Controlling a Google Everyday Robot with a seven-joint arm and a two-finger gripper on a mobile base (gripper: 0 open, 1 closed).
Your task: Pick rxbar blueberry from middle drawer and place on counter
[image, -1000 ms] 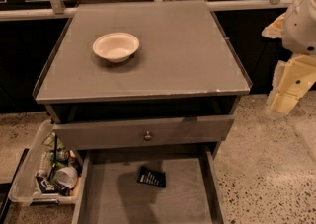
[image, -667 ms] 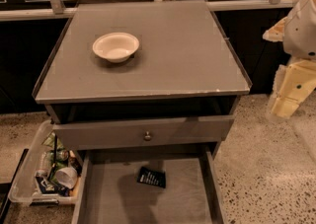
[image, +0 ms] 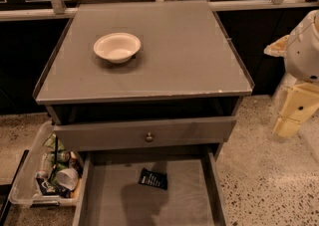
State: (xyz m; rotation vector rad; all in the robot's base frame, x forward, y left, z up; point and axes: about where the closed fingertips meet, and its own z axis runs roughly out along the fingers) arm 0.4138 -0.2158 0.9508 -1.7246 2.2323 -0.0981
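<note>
**Blueberry bar in the open drawer, hand off to the right**

The small, flat, dark navy rxbar blueberry (image: 153, 179), its wrapper marked with white print, lies on the pale grey floor of the wide, deep grey middle drawer (image: 192, 197). The drawer is pulled out below the counter's front edge. The bar sits toward the back of the tray, roughly under the middle of that front edge, slightly askew and clear of both side walls. Just above it is a shut grey drawer front (image: 99, 135) with a small round metal knob (image: 149, 137).

The flat, matte grey counter (image: 184, 56) with its thin raised rim (chipped along the front edge) bears a round white bowl (image: 117, 47), upright and nearer the left edge and the back.

The robot's cream and white hand (image: 291, 115) hangs beyond the counter's right edge, off the front right corner and well apart from the bar. It is wide open.

A clear plastic bin (image: 27, 182) of mixed clutter stands on the speckled floor (image: 264, 180), below the front left corner.
</note>
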